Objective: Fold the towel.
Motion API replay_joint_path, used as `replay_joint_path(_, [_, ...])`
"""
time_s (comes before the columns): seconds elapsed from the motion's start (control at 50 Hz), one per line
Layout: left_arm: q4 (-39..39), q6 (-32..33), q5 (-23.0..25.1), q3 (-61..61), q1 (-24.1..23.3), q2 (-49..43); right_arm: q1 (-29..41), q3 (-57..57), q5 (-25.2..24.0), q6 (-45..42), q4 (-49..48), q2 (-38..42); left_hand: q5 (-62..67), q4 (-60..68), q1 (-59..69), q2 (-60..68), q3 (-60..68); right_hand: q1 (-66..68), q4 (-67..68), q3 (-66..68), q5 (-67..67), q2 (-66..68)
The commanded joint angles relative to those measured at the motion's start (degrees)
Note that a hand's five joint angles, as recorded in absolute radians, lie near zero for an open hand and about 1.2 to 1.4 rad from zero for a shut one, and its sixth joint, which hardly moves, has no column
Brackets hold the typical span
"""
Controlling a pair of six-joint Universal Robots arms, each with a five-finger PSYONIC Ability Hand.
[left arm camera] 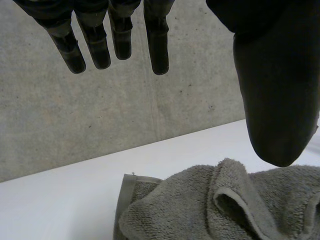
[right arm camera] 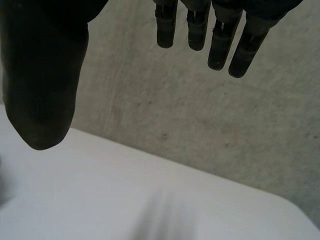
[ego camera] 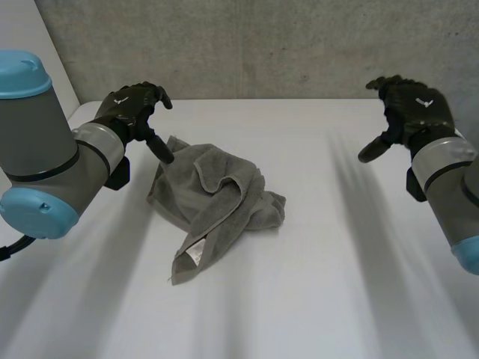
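Towel (ego camera: 213, 202) crumpled left of the table's (ego camera: 337, 284) middle, nearer its far edge, folding not yet begun: left hand (ego camera: 131, 108) poised over its far-left edge, right hand (ego camera: 408, 108) near the table's right edge, both spread and empty; next, probably grasping corners to spread it flat.

Towel (ego camera: 213, 202): one
Hands: two, the left hand (ego camera: 129, 107) and the right hand (ego camera: 410, 111)
Desk (ego camera: 337, 284): one
Wall (ego camera: 262, 45): one
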Motion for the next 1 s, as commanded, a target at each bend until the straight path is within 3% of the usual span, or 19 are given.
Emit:
replay_joint_path(0.02, [0.4,1.0,0.1,0.1,0.9,0.2,-0.2,-1.6,-2.2,-1.1,1.5,-0.8,-2.8,-4.3,-3.7,-3.9,-4.1,-2.6,-4.6,-3.8,-3.3,-4.4])
replay_joint_path(0.18, [0.2,1.1,0.2,0.0,0.9,0.3,-0.1,-3.2,-6.4,-1.3,5.3,-0.9,-2.8,-4.3,-3.7,-3.9,-4.1,-2.6,-4.6,-3.8,-3.3,-4.4])
replay_joint_path(0.68, [0.5,1.2,0.3,0.1,1.4,-0.4,0.5,-3.1,-5.9,-3.1,5.9,-1.1,-2.8,-4.3,-3.7,-3.9,-4.1,-2.6,-4.6,-3.8,-3.3,-4.4])
replay_joint_path(0.82, [1.2,1.6,0.7,-0.2,1.3,-0.9,0.8,-3.6,-9.0,-5.1,7.5,0.5,-2.6,-4.1,-3.6,-3.7,-3.9,-2.6,-4.6,-3.8,-3.3,-4.4])
replay_joint_path(0.88, [2.5,4.1,1.8,-0.7,1.3,-2.8,1.6,-4.1,-12.5,-7.9,10.6,3.7,-2.4,-4.0,-3.4,-3.5,-3.7,-2.6,-4.6,-3.8,-3.3,-4.4])
replay_joint_path(0.92, [3.9,10.1,3.6,-1.3,1.2,-5.0,2.8,-4.5,-13.7,-8.6,12.3,5.3,-2.4,-4.0,-3.4,-3.5,-3.7,-2.6,-4.6,-3.8,-3.3,-4.4])
replay_joint_path(0.94, [3.9,10.2,3.6,-1.3,1.2,-5.0,4.7,-4.9,-14.6,-8.6,13.7,6.7,-2.4,-4.0,-3.4,-3.5,-3.7,-2.6,-4.6,-3.8,-3.3,-4.4])
replay_joint_path(0.98, [6.0,17.6,4.8,-1.9,1.0,-7.1,6.7,-5.1,-15.1,-8.3,14.4,7.9,-2.4,-4.0,-3.4,-3.5,-3.7,-2.6,-4.6,-3.8,-3.3,-4.4])
replay_joint_path(1.0, [6.0,17.6,4.8,-1.9,1.0,-7.1,8.1,-5.1,-15.1,-7.3,14.4,9.0,-2.4,-4.0,-3.4,-3.5,-3.7,-2.6,-4.6,-3.8,-3.3,-4.4])
